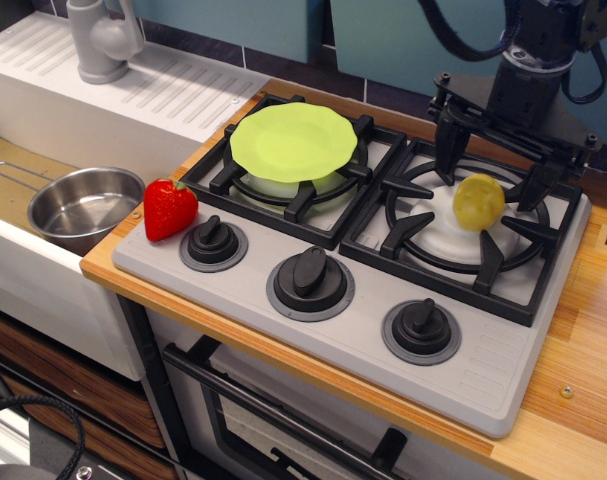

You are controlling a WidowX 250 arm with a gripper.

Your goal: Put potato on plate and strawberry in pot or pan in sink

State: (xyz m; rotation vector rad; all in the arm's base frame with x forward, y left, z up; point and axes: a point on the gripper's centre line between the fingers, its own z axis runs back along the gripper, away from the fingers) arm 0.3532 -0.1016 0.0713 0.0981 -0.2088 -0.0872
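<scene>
Potato [479,201] just beneath gripper [493,160]

A toy kitchen set: a grey two-burner play stove [383,300] with black grates and three black knobs [310,272] sits on a wooden worktop [583,350], beside a white sink [43,270] with ribbed drainboard and grey faucet [103,40], oven door below.

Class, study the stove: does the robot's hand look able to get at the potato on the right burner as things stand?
Probably yes. The hand hangs open just above and behind the potato, which sits uncovered on the burner grate, with nothing between them. The grate's bars beside it might crowd the fingers.
</scene>
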